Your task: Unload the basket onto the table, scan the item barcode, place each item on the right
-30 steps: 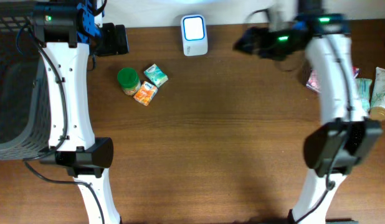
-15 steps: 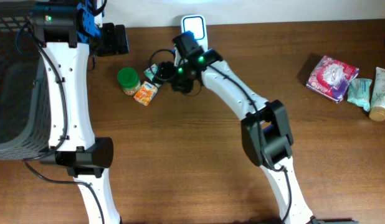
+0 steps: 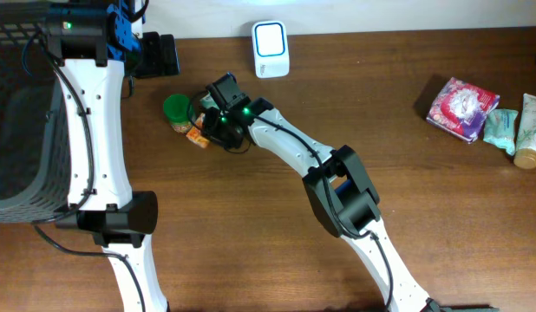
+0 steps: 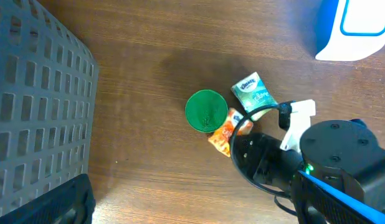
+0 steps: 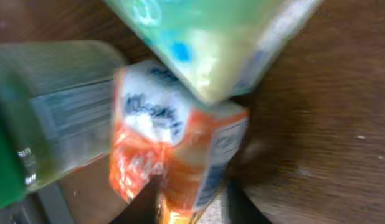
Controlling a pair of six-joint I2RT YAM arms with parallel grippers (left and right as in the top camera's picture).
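A small orange packet (image 5: pixel 174 149) lies on the table between a green-lidded jar (image 3: pixel 176 109) and a teal tissue pack (image 4: pixel 253 93). My right gripper (image 5: pixel 192 208) is down on this cluster, its dark fingers still closing around the orange packet (image 4: pixel 222 134). From overhead the right gripper (image 3: pixel 218 121) covers most of the two packs. The white scanner (image 3: pixel 271 48) with its lit blue window stands at the table's back edge. My left gripper (image 3: pixel 155 54) hovers open at the back left, holding nothing.
A grey mesh basket (image 3: pixel 16 121) fills the left side. At the far right lie a pink packet (image 3: pixel 461 106), a teal tube (image 3: pixel 500 126) and a cream tube (image 3: pixel 528 130). The right arm stretches diagonally across the table's middle.
My right arm swung from the back right over to the items at the left, came down on them, and its jaws began to close round the orange packet. The left arm stayed still.
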